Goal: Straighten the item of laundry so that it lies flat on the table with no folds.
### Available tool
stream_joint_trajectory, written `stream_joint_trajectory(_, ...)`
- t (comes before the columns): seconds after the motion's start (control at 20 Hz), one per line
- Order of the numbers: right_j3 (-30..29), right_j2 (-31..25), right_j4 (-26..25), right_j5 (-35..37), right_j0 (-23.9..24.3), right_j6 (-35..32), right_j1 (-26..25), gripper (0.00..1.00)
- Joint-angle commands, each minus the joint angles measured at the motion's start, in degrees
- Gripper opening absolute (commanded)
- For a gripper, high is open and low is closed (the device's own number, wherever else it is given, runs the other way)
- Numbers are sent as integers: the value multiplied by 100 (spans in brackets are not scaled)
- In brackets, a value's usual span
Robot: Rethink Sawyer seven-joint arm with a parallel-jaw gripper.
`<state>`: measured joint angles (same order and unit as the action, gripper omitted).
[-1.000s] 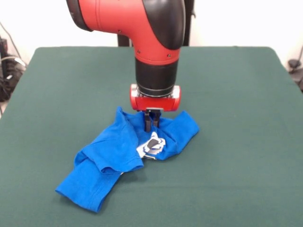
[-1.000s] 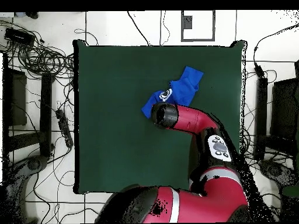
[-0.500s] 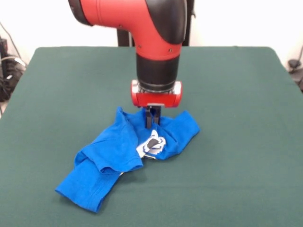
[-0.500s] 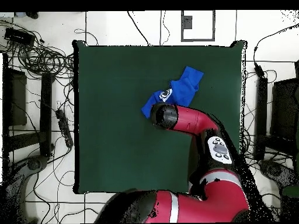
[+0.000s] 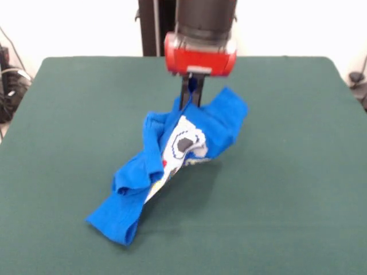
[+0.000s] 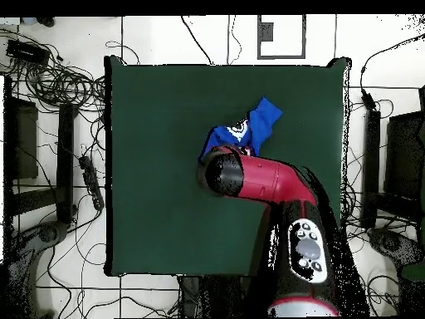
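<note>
The bright blue T-shirt (image 5: 172,154) hangs bunched from my gripper (image 5: 191,98), its upper part lifted off the dark green table (image 5: 287,172). Part of its white-grey print faces the front view. Its lower end still rests on the cloth at the front left. My gripper is shut on a fold of the shirt near its top. In the overhead view the shirt (image 6: 249,129) shows above the red arm, which hides the gripper, and the table (image 6: 149,166) spreads around it.
The arm's black post stands at the table's far edge (image 5: 155,28). Cables and equipment lie on the floor around the table (image 6: 58,83).
My gripper has risen with the shirt in it. The shirt, lying crumpled on the table before, now hangs partly lifted with more of the print showing.
</note>
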<state>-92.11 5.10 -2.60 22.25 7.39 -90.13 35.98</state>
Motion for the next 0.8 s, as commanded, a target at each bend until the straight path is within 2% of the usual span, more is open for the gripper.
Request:
stream_joint_trajectory(0.05,-966,117,350,672,-437,-1472,900,0)
stream_joint_trajectory(0.3,-974,386,667,1577,-752,-1644,1526,0)
stream_joint_trajectory(0.8,-432,871,768,2765,-1165,-1785,1934,0)
